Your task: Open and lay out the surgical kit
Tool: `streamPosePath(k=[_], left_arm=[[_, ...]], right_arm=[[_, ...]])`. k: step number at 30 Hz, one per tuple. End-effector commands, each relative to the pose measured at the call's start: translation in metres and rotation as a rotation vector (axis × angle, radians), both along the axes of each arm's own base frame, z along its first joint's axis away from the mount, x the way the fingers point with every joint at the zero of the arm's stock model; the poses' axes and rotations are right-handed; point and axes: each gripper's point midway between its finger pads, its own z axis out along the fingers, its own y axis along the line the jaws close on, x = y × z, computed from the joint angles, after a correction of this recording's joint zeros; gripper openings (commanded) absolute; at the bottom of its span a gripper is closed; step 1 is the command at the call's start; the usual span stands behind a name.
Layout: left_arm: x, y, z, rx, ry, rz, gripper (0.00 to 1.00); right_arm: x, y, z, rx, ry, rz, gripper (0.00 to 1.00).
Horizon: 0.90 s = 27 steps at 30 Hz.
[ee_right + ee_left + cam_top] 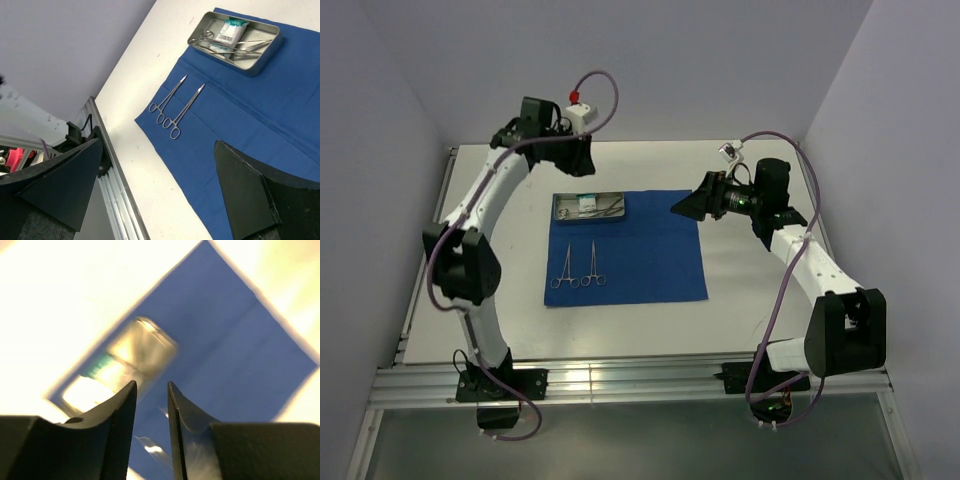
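Cloth (pixel 640 250) lies open and flat mid-surface (pixel 750 320), nearer the far edge than the near one. Tray (pixel 555 207) sits on the cloth on the side toward the far-left corner. It holds the packet (pixel 232 30) and the other instruments (pixel 235 47), which overlap each other. Two clamps (pixel 578 265) lie side by side on the cloth, on the side toward the left edge, apart from the tray.

Left jaws: above the tray at the far edge, narrow gap, nothing held. Right jaws: wide, nothing held, beside the cloth on the side toward the right edge.

Judged state: layout part done; tray contents not yet out.

Risks:
- Instruments in the tray cross one another. A pinch on one may lift or drag a neighbour, which then drops.
- The tray is shallow and looks light. A push on its wall may slide it and wrinkle the cloth.
- A wrinkle may shift the laid clamps.
- The left wrist view is blurred, so aim into the tray is uncertain.
- The packet is flat and may slip from a narrow pinch.
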Motion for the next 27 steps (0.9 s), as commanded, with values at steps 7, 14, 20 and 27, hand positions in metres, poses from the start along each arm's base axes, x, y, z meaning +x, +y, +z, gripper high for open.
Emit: streamPosePath(k=[7, 14, 20, 27], left_arm=[[0.025, 0.043, -0.099, 0.271, -0.057, -0.529, 0.31], [0.025, 0.061, -0.152, 0.339, 0.004, -0.632, 0.32], [0.024, 0.057, -0.159, 0.309, 0.007, -0.657, 0.35], [0.028, 0.061, -0.170, 0.306, 0.015, -0.653, 0.36]], right_arm=[[0.010, -0.002, 0.009, -0.007, -0.044, 0.004, 1.00], [0.010, 0.000, 0.004, -0.002, -0.027, 0.008, 1.00], [0.012, -0.001, 0.003, -0.002, -0.019, 0.008, 1.00], [0.012, 0.001, 0.002, 0.003, -0.017, 0.012, 1.00]])
